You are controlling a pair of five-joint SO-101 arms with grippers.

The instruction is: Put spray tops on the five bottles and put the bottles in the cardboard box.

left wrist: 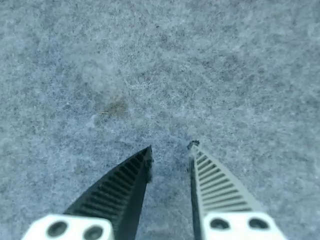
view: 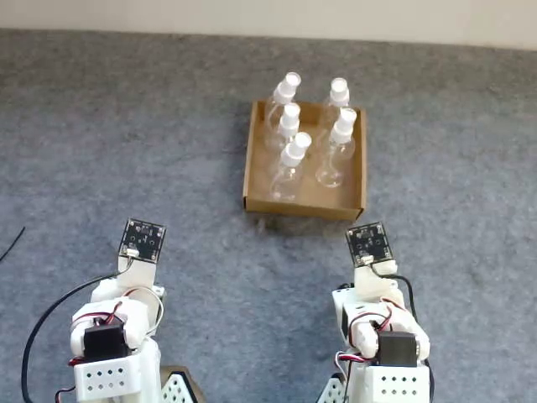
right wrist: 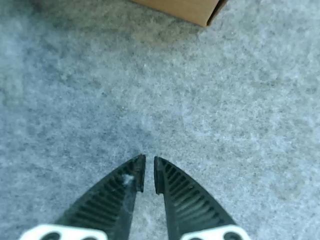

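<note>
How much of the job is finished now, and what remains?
Done: all five bottles are in the box, each with a spray top. In hand: nothing; the left gripper and right gripper hang empty over the carpet. Left: nothing that I can see.

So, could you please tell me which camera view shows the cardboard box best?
The high view: it shows the whole cardboard box from above, with five spray-topped bottles standing inside. The right wrist view catches just one brown corner of the box. The left wrist view looks at grey carpet.
</note>
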